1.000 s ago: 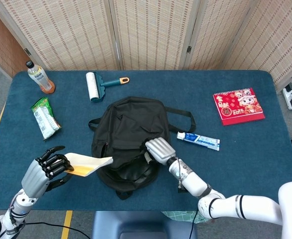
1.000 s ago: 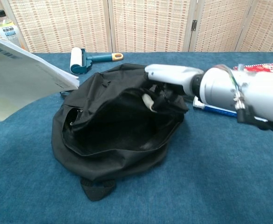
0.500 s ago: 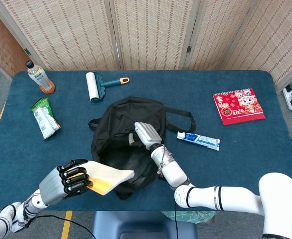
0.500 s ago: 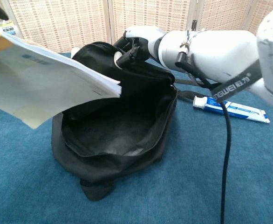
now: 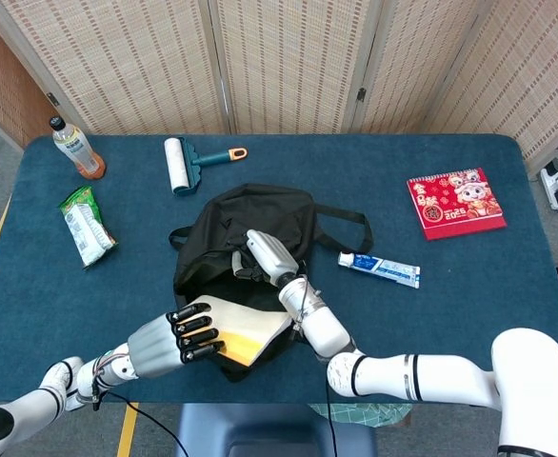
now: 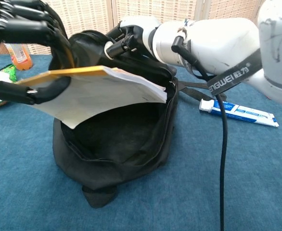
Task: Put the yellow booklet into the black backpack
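Observation:
The black backpack (image 5: 250, 224) lies in the middle of the blue table, its mouth (image 6: 121, 139) gaping toward me. My right hand (image 5: 265, 255) grips the upper lip of the opening (image 6: 131, 41) and holds it lifted. My left hand (image 5: 179, 338) grips the yellow booklet (image 5: 250, 333) by its near end. The booklet (image 6: 107, 89) is nearly flat, yellow cover up and pale pages below, and its far end reaches over the open mouth, under the raised lip. My left hand (image 6: 23, 43) fills the upper left of the chest view.
A toothpaste tube (image 5: 379, 268) lies right of the backpack, a red calendar (image 5: 455, 202) further right. A lint roller (image 5: 189, 162) sits behind the bag. A drink bottle (image 5: 74, 148) and a green snack packet (image 5: 87, 224) are at the far left.
My left hand has carried the booklet rightward from the table's left front to over the bag's mouth. My right hand has raised the backpack's lip higher and further back.

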